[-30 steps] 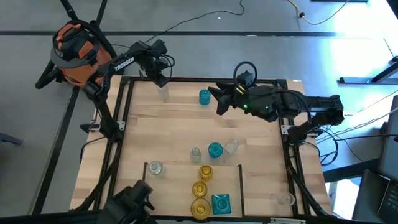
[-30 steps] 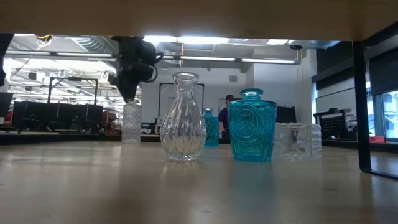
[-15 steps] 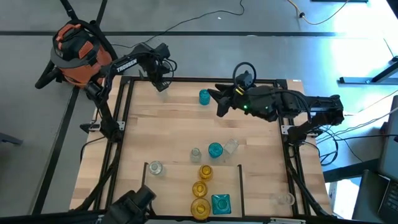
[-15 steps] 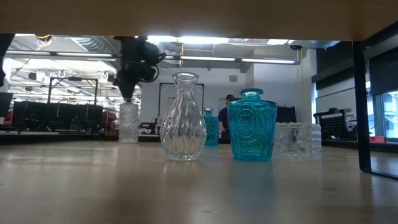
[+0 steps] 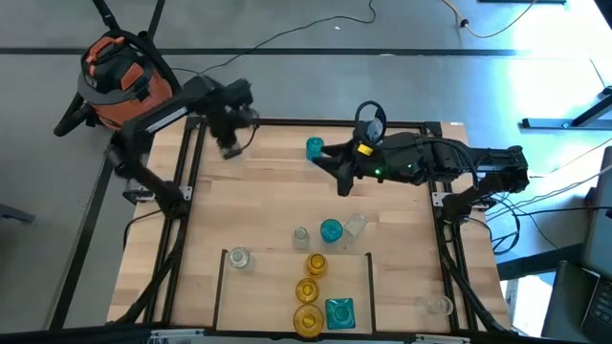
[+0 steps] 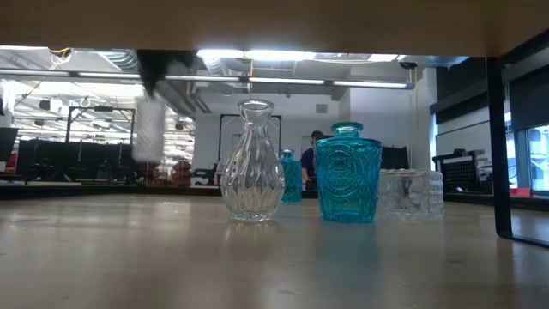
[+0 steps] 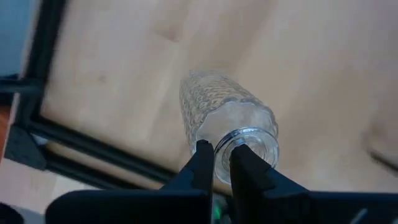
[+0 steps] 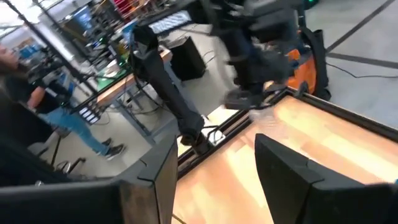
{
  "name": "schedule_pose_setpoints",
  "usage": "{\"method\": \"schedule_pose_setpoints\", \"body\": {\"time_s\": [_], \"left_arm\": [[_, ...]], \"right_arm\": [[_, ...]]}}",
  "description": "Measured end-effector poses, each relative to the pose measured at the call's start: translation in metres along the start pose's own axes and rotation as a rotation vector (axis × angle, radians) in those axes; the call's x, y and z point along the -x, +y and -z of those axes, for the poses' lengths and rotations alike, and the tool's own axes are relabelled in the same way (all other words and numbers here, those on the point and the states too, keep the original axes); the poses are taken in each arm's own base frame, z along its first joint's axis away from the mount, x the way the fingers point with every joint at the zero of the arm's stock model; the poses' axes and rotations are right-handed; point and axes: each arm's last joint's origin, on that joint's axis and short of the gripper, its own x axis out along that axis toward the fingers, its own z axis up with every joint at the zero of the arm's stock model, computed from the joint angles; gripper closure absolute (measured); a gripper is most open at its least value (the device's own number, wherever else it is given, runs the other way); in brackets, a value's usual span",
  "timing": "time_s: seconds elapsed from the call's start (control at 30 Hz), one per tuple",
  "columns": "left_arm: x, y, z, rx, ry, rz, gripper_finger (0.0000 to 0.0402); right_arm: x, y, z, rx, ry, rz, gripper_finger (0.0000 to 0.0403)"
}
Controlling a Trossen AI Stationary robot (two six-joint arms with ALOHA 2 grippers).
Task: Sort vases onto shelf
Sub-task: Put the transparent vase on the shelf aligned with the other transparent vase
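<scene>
From above, the left hand (image 5: 229,145) hangs over the counter's (image 5: 249,205) far left corner, blurred. The right hand (image 5: 337,164) hovers just beside a small teal vase (image 5: 315,147). More vases sit near the shelf (image 5: 397,287), amber ones (image 5: 310,290) in the middle section.

At counter height, a blurred clear vase (image 6: 148,129) hangs well off the wood — behind a clear ribbed vase (image 6: 252,161) and a big teal vase (image 6: 347,173).

The left wrist camera shows the fingers (image 7: 202,167) pinching that clear vase's rim.

The right wrist camera shows the right hand's fingers (image 8: 283,177) spread — nothing between them.
</scene>
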Motion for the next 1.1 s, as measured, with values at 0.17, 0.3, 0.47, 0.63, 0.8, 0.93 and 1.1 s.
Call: {"method": "schedule_pose_setpoints", "body": {"time_s": [0.17, 0.3, 0.47, 0.63, 0.8, 0.93, 1.1], "left_arm": [[0.051, -0.064, 0.051, -0.174, -0.246, 0.079, 0.0379], [0.082, -0.101, 0.094, -0.177, -0.364, 0.189, 0.0379], [0.122, -0.121, 0.135, -0.095, -0.5, 0.386, 0.0379], [0.166, -0.13, 0.159, -0.105, -0.695, 0.613, 0.0379], [0.186, -0.155, 0.168, -0.259, -0.657, 0.827, 0.0379], [0.169, -0.198, 0.161, -0.346, -0.422, 0.813, 0.0379], [0.128, -0.254, 0.145, -0.394, -0.183, 0.612, 0.0379]], "right_arm": [[0.0, 0.0, 0.0, 0.049, 0.008, -0.014, 0.0223], [0.0, 0.001, 0.001, 0.079, 0.024, -0.038, 0.0223], [0.0, 0.001, 0.001, 0.084, 0.025, -0.042, 0.0223], [0.0, 0.002, 0.0, 0.096, 0.027, -0.054, 0.0223], [0.0, 0.003, 0.001, 0.101, 0.057, -0.104, 0.0223], [0.0, 0.005, 0.003, 0.108, 0.096, -0.162, 0.0224], [0.0, 0.005, 0.003, 0.109, 0.112, -0.184, 0.0224]]}}
